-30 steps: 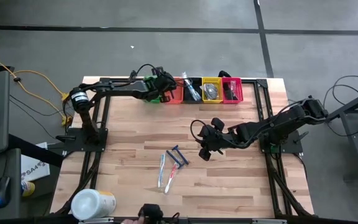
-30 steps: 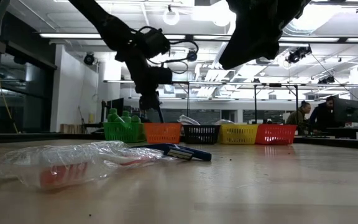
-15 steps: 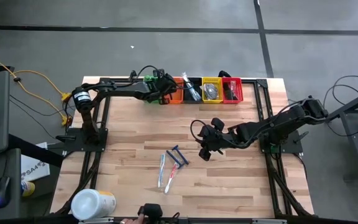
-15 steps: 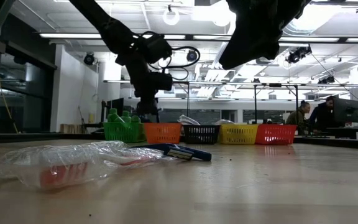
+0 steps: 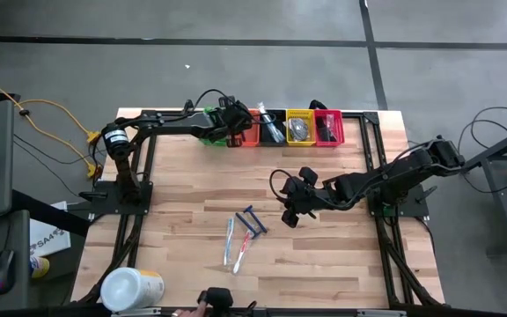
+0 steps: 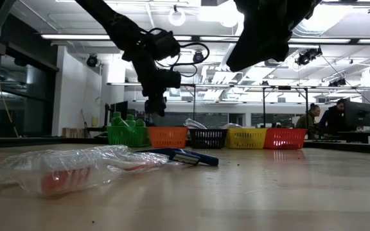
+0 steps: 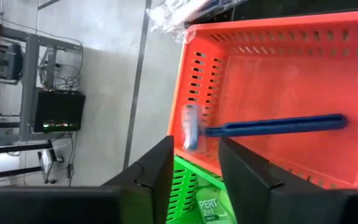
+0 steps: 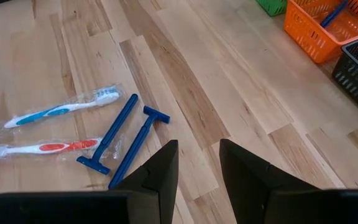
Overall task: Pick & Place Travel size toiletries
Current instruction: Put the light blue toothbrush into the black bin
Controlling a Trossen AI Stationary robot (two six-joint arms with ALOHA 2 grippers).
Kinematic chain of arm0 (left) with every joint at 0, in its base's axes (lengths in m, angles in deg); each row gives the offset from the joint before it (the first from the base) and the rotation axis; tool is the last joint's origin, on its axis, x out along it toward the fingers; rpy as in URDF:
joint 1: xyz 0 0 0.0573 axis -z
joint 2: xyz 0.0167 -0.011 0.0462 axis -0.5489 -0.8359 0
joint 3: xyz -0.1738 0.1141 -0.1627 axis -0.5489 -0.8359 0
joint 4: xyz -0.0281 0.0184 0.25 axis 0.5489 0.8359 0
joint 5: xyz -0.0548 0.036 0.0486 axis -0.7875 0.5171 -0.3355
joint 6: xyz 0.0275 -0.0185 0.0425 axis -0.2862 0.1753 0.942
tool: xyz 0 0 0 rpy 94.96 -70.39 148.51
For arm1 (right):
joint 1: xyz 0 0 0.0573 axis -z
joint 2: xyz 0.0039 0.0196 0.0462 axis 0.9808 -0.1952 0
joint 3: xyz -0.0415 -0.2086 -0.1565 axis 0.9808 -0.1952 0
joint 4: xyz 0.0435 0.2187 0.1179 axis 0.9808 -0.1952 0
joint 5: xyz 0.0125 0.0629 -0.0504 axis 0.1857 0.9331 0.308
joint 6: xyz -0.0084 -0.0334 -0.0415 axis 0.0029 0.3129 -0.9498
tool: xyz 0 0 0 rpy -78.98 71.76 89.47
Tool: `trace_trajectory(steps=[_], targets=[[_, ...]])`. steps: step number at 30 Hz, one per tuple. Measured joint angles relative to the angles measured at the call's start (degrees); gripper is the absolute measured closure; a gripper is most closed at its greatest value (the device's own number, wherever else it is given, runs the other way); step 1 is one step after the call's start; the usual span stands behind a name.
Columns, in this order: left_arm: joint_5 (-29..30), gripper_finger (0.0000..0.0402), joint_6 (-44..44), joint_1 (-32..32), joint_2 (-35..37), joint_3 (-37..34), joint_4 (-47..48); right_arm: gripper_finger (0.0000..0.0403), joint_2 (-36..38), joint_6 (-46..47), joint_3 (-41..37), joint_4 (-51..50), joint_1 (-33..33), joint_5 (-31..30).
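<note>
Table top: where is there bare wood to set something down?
Bare wood lies between the row of coloured plastic bins and the right gripper, and along the left side. Crowded: the blue razors and wrapped toothbrushes mid-table, and the white tub corner.

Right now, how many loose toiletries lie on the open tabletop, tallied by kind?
Blue razors: 2
Wrapped toothbrushes: 2
Total: 4

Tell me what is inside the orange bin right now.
One blue razor lies in the orange bin, seen between the left hand's open fingers. The rest of the visible floor is bare; the part beyond the left wrist view's edge cannot be seen.
</note>
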Motion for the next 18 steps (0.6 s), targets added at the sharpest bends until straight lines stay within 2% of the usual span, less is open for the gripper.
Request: trace_trajectory(steps=[5,9,14,18], targets=[[0.0,0.0224,-0.1,0.0,0.0,0.0,0.8,0.0292,0.0,-0.1,0.0,-0.1,0.0,0.2],[2.1,0.0203,-3.4,0.9,1.5,0.0,2.4,0.0292,0.0,0.0,0.0,-0.2,0.0,0.2],[1.9,0.0207,-15.2,3.3,7.1,0.0,11.7,0.0292,0.0,0.4,0.0,-0.3,0.0,0.4],[-3.5,0.0214,-27.5,6.1,12.1,0.0,23.2,0.0292,0.0,0.5,0.0,-1.0,0.0,1.5]])
